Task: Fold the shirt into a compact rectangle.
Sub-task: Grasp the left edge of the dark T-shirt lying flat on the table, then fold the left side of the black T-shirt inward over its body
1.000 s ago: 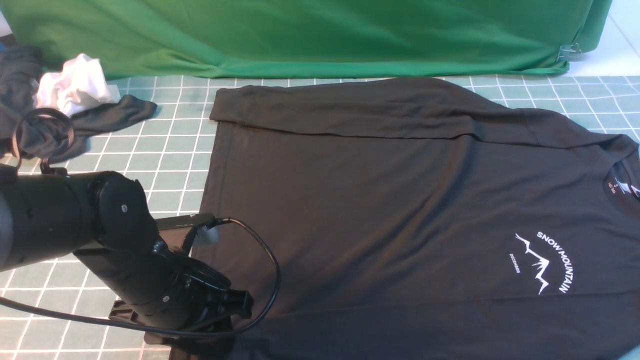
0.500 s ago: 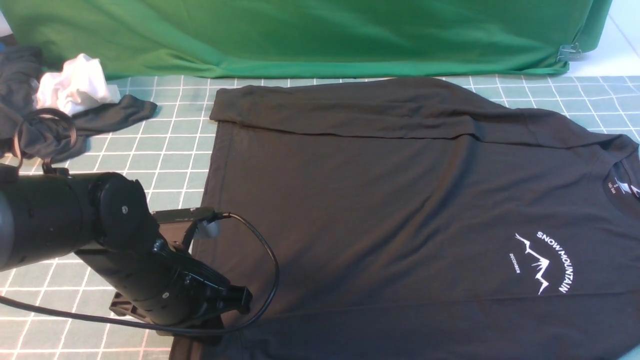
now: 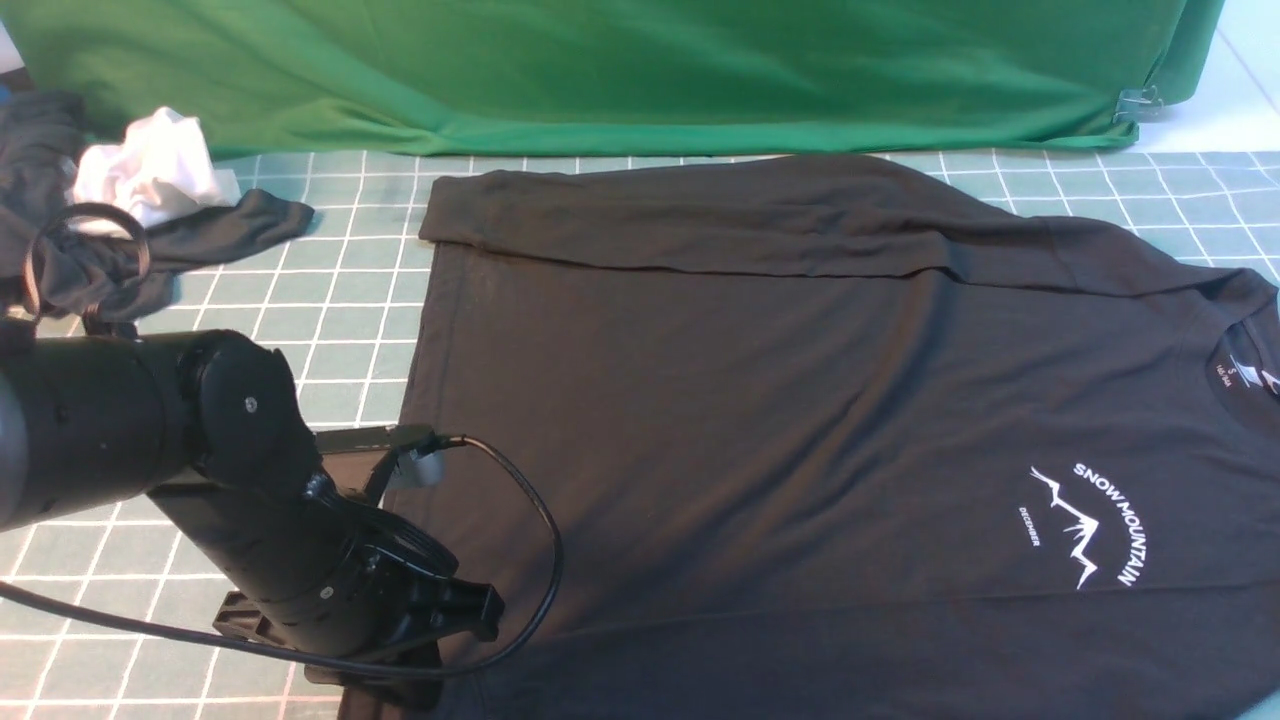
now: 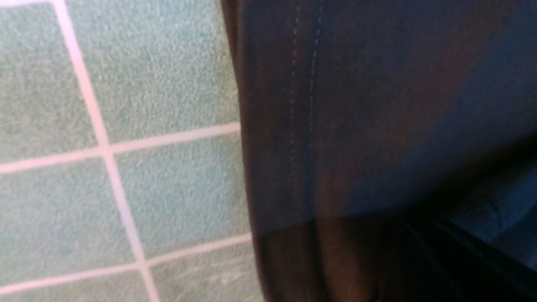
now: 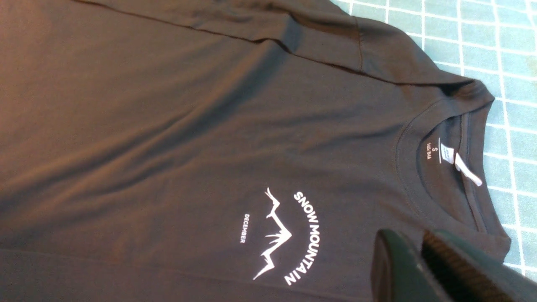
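The black shirt lies flat on the teal grid mat, collar to the right and hem to the left. Its far sleeve is folded across the body. The white SNOW MOUNTAIN logo faces up. My left gripper is down at the near-left hem corner, shut on the shirt. The stitched hem fills the left wrist view up close. My right gripper hovers over the chest near the logo, its fingers a narrow gap apart with nothing between them. It is out of the front view.
A dark grey garment and a crumpled white cloth lie at the far left. A green backdrop cloth hangs along the back edge with a metal clip. The left arm's cable loops over the shirt.
My left gripper has closed at the hem corner, and its arm has shifted only slightly. The shirt lies as before.
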Motion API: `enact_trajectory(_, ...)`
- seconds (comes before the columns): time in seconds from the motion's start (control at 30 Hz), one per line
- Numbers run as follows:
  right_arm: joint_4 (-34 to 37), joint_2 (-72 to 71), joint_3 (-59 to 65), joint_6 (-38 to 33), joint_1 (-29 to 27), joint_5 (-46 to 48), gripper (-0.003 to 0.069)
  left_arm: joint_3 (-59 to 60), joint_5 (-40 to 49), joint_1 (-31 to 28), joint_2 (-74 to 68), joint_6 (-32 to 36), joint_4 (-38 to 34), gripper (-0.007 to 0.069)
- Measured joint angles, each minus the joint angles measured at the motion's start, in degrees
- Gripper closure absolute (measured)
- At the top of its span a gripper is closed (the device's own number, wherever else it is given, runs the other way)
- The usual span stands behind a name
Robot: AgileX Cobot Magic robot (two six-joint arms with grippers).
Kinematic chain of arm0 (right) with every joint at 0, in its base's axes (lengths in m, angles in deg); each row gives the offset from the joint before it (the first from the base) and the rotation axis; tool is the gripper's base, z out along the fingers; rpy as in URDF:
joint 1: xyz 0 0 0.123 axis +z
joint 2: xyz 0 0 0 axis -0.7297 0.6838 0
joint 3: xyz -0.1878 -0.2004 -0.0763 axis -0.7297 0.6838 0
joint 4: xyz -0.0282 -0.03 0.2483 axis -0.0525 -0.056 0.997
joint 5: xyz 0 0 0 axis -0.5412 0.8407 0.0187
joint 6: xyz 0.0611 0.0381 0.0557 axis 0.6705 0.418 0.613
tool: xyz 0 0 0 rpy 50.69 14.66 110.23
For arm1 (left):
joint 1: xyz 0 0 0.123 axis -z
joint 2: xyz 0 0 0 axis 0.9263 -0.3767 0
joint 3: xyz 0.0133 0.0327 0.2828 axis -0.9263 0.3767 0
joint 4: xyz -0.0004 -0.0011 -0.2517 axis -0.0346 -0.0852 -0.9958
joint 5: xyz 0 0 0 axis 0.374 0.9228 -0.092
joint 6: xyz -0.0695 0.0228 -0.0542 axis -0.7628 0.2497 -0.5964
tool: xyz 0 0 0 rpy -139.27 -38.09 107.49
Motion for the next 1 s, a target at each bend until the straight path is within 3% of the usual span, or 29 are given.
enact_trajectory(0.27, -0.1, 0.0, 0.0, 0.0, 0.0, 0.0, 0.0566, 0.0, 1.6, 0.0, 0.0, -3.7, 3.0, 0.0550)
enact_trajectory(0.53, -0.1, 0.0, 0.0, 0.0, 0.0, 0.0, 0.0566, 3.0, -1.8, 0.0, 0.0, -4.6, 3.0, 0.0339)
enact_trajectory(0.7, -0.1, 0.0, 0.0, 0.0, 0.0, 0.0, 0.0561, 3.0, -2.8, 0.0, 0.0, -4.6, -0.1, 0.0256)
enact_trajectory(0.9, -0.1, 0.0, 0.0, 0.0, 0.0, 0.0, 0.0556, 3.0, -4.0, 0.0, 0.0, -4.5, -2.8, 0.0244)
enact_trajectory(1.0, -0.1, 0.0, 0.0, 0.0, 0.0, 0.0, 0.0551, 3.0, -4.2, 0.0, 0.0, -4.3, -3.0, 0.0275)
